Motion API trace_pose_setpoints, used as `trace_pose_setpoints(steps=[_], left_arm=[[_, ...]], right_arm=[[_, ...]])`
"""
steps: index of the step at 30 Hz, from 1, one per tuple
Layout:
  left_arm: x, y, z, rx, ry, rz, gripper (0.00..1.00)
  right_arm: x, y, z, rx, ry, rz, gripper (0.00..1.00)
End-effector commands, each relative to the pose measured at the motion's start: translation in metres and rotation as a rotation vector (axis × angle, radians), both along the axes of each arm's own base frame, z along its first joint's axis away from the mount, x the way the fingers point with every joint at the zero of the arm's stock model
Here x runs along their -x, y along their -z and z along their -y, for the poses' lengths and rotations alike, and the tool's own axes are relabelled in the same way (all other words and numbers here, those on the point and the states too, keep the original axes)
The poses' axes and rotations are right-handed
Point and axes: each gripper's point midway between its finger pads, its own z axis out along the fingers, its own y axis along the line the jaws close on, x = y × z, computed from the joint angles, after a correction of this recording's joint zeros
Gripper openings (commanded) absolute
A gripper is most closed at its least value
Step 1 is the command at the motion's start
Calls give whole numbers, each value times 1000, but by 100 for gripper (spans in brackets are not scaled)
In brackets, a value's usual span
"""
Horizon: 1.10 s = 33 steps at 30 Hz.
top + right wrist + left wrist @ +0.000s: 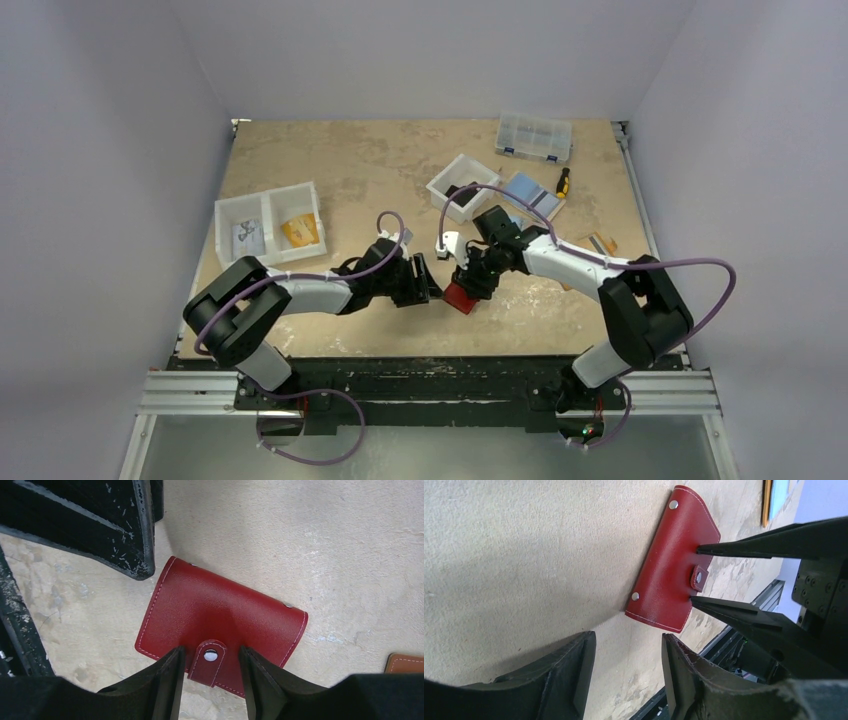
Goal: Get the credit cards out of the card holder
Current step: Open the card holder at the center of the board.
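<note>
The card holder (220,612) is a dark red booklet lying closed on the table, its strap tab (210,657) snapped shut. It also shows in the top view as the card holder (462,297) and in the left wrist view as the card holder (671,565). The credit cards are hidden. My right gripper (211,652) is open, its fingertips resting on the cover on either side of the strap tab, apart from it. My left gripper (629,637) is open with only bare table between its fingers, just short of the holder's near edge. From above, the left gripper (430,285) and right gripper (470,283) face each other across the holder.
A white two-compartment bin (268,222) stands at the left, and a white bin (462,185) behind the right arm. At the back right are a clear organiser box (534,136), a blue and tan flat item (530,193) and a screwdriver (563,181). A tan holder's corner (405,662) lies near the right gripper.
</note>
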Motion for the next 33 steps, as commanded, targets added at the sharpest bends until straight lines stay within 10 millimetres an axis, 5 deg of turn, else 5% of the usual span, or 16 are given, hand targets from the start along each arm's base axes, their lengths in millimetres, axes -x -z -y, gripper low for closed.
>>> trace_pose_setpoints(steps=[1, 10, 20, 33], left_arm=[[-9, 0, 1, 12, -49, 6, 54], [-9, -3, 7, 45, -21, 11, 54], [-6, -10, 18, 116, 13, 0, 60], [2, -24, 21, 237, 21, 13, 65]], right_arm=[[-17, -7, -8, 11, 36, 70, 50], [-14, -2, 1, 54, 24, 104, 28], [0, -26, -12, -56, -39, 70, 0], [14, -59, -19, -234, -116, -12, 0]])
